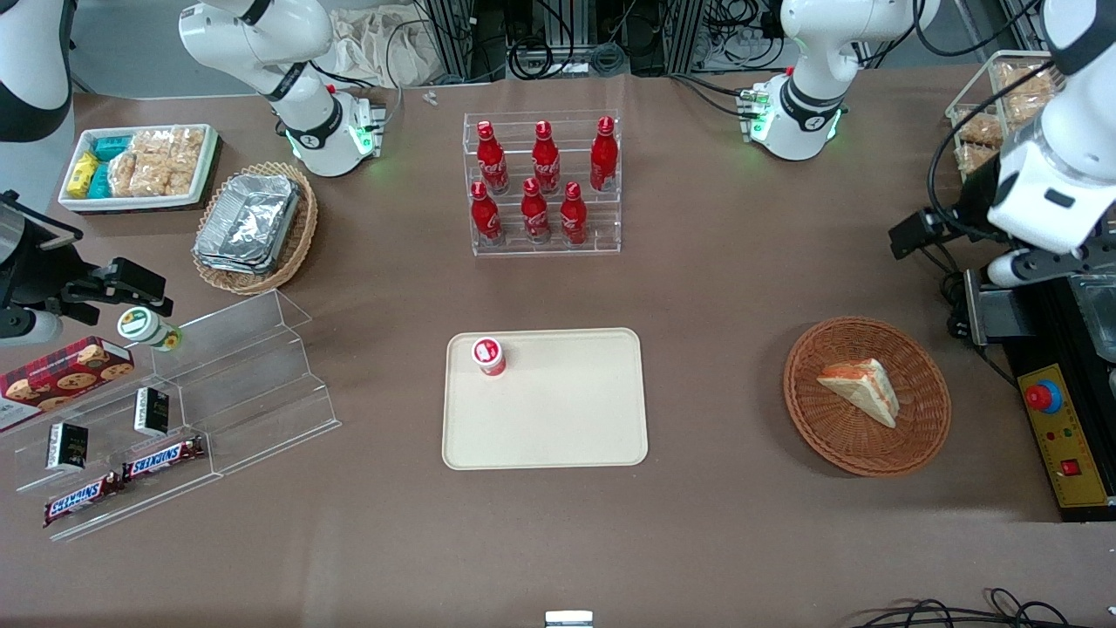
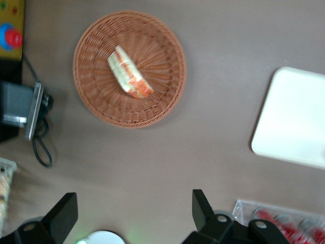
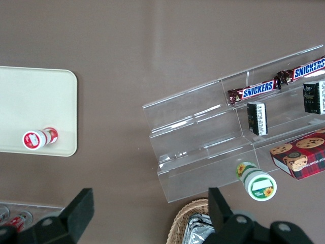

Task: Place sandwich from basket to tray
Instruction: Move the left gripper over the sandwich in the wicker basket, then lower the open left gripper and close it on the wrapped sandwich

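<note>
1. Sandwich (image 1: pixel 861 389) lies flat in the round red-brown basket (image 1: pixel 924 440), pale bread w/ orange-red filling edge showing; nothing touches it. Wrist view: same sandwich (image 2: pixel 129 72) sits near the basket's (image 2: pixel 91 96) middle.
2. Basket is on the brown table (image 1: pixel 741 288), toward the working arm's end, about as near the front camera as the tray.
3. Tray (image 1: pixel 558 427), cream, rounded corners, sits mid-table, well apart from the basket. Only a small red-white capped bottle (image 1: pixel 489 356) stands on it, at the corner nearest the parked arm's end and farther from the camera.
4. Gripper (image 2: pixel 133 213): fingers spread wide apart, holding nothing. Black fingertips (image 2: pixel 65 209) frame bare table; basket and sandwich are in view ahead of them, not between them. No contact w/ either.
5. Front view: working arm's wrist (image 1: pixel 1059 187) hangs high above the table edge, farther from the camera than the basket, near a control box w/ a red button (image 1: pixel 1044 397).
6. Other items: clear rack of six red cola bottles (image 1: pixel 542 183) farther from the camera than the tray; tan oval basket of foil containers (image 1: pixel 253 228), white tray of snack packets (image 1: pixel 139 166) and a clear stepped shelf w/ Snickers bars (image 1: pixel 122 475) toward the parked arm's end.
</note>
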